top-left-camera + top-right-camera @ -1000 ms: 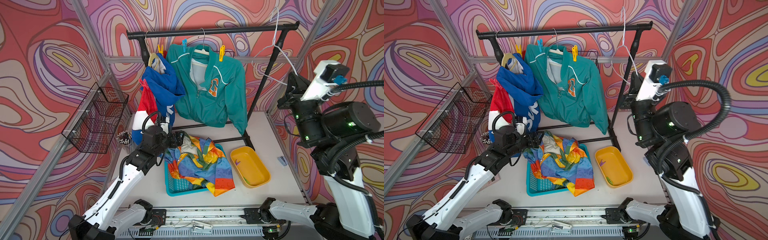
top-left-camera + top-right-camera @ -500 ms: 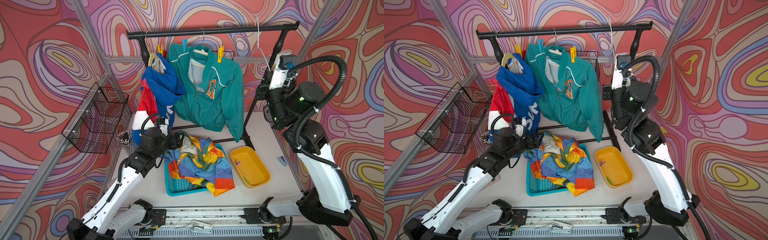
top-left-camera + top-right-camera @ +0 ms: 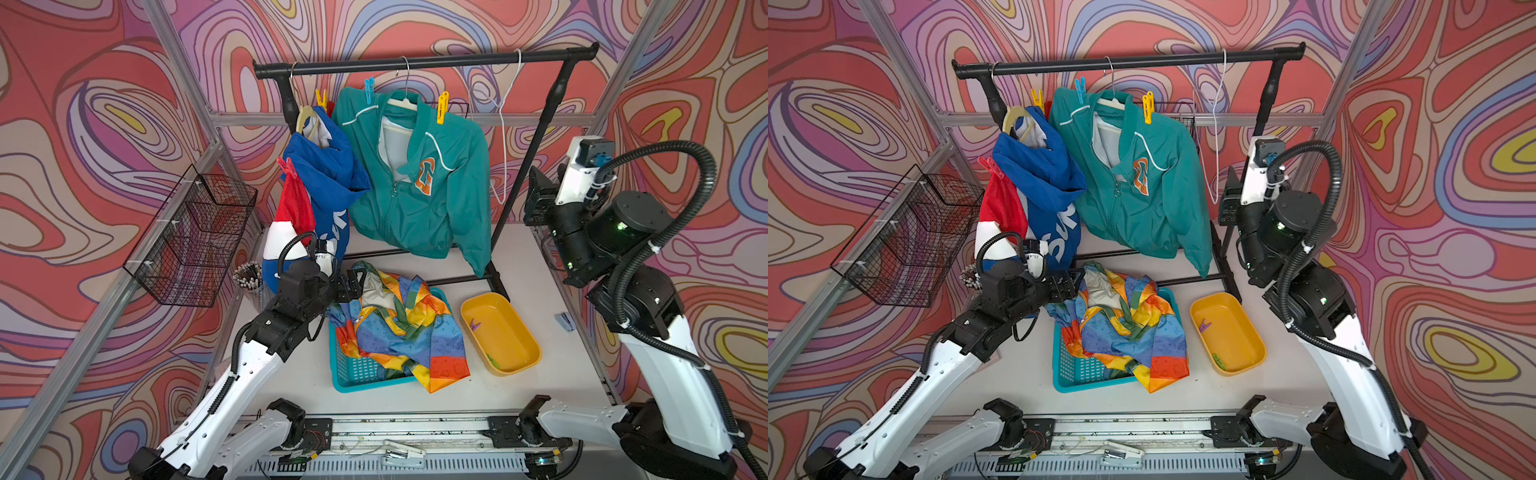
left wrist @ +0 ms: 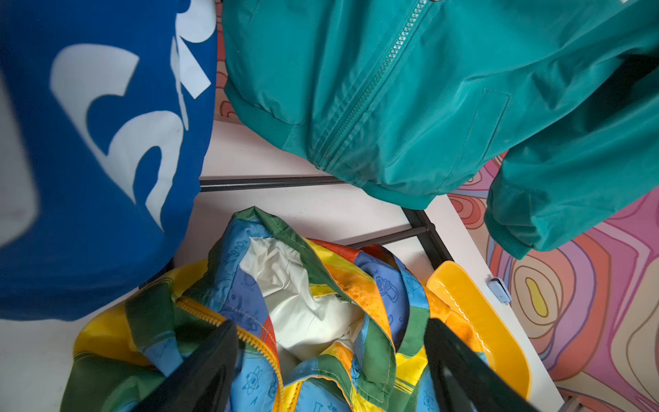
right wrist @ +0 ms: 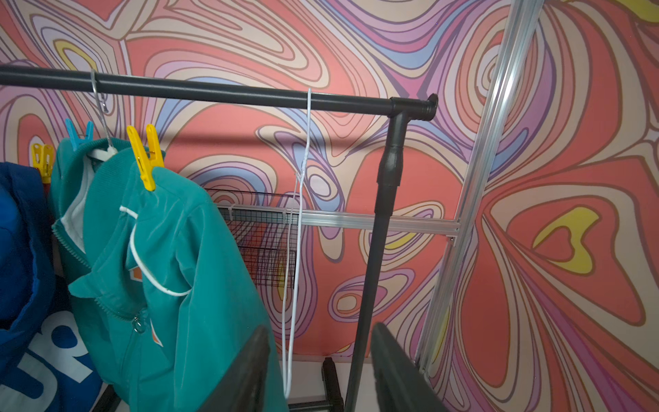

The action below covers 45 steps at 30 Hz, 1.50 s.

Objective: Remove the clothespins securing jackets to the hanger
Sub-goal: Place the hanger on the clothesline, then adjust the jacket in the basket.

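Note:
On the black rail hangs a teal jacket (image 3: 415, 199), pinned by a blue clothespin (image 3: 369, 89) and a yellow clothespin (image 3: 442, 107). Beside it a blue jacket (image 3: 328, 178) carries a yellow clothespin (image 3: 321, 99) and a red clothespin (image 3: 287, 166). The rainbow jacket (image 3: 399, 328) lies heaped in a teal basket (image 3: 357, 370). My left gripper (image 3: 353, 282) (image 4: 330, 326) is open just over that heap, holding nothing. My right gripper (image 3: 536, 195) (image 5: 321, 330) is open and empty by the rack's right post, below a bare white hanger (image 5: 299, 232).
A yellow tray (image 3: 519, 361) right of the basket holds a purple clothespin (image 3: 475, 325) and a green one. A black wire basket (image 3: 195, 237) is fixed to the left frame, with a pencil cup (image 3: 247, 276) under it. The rack's base bars (image 3: 449, 280) cross the table.
My right arm carried the white hanger to the rail, opened, then drew back right and down; the hanger now hangs free. The left arm has barely moved.

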{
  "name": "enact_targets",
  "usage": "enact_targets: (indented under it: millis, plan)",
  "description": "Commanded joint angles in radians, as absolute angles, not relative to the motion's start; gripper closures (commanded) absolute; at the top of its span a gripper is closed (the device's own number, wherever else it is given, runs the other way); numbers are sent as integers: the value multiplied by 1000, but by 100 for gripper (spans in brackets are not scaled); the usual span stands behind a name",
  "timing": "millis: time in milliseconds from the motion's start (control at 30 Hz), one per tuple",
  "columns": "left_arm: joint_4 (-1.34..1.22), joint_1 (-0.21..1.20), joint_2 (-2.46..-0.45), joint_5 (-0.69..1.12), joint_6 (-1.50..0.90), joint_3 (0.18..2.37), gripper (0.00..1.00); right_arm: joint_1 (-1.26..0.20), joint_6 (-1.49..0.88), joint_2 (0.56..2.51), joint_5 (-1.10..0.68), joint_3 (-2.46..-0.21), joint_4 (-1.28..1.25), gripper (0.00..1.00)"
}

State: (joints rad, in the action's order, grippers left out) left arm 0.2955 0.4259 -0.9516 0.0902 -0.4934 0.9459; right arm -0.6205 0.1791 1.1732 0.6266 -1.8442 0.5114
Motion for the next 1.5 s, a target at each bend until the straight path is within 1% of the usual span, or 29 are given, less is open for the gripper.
enact_targets:
  millis: [0,133,333,467,667,733,867,967,1100,1167,1233,1333,1400,1433,1467]
  plan:
    - [343,423,-944,3,-476,922,14,-617,130,1123,574,-1777,576,43]
    - [420,423,-983,-94,-467,916,10,-616,45,1044,504,-1628,605,40]
    - [475,422,-1094,-164,-464,929,7,-617,-87,927,380,-1437,646,39]
    - [487,421,-1178,-155,-456,963,5,-617,-176,869,237,-1294,646,38]
    - [489,405,-1271,-150,-460,980,2,-617,-270,828,92,-1097,653,40]
    - [460,392,-1282,-114,-449,968,0,-617,-291,815,50,-1018,628,40]
    - [373,365,-1294,7,-433,936,2,-617,-355,800,-29,-851,526,36]
    - [309,362,-1305,103,-428,917,9,-617,-417,813,-101,-747,420,36]
    - [302,361,-1341,164,-431,923,19,-618,-470,843,-161,-658,335,36]
    - [292,356,-1356,199,-435,922,26,-618,-479,848,-177,-634,316,36]
    - [274,355,-1367,237,-443,915,40,-620,-488,854,-198,-621,293,37]
    - [220,353,-1373,288,-472,901,70,-623,-507,885,-230,-600,263,45]
    - [179,353,-1367,328,-500,884,88,-629,-519,919,-246,-582,235,55]
    - [163,354,-1362,344,-511,877,95,-630,-524,931,-250,-576,222,61]
    - [148,354,-1353,363,-524,870,100,-633,-529,945,-251,-570,204,68]
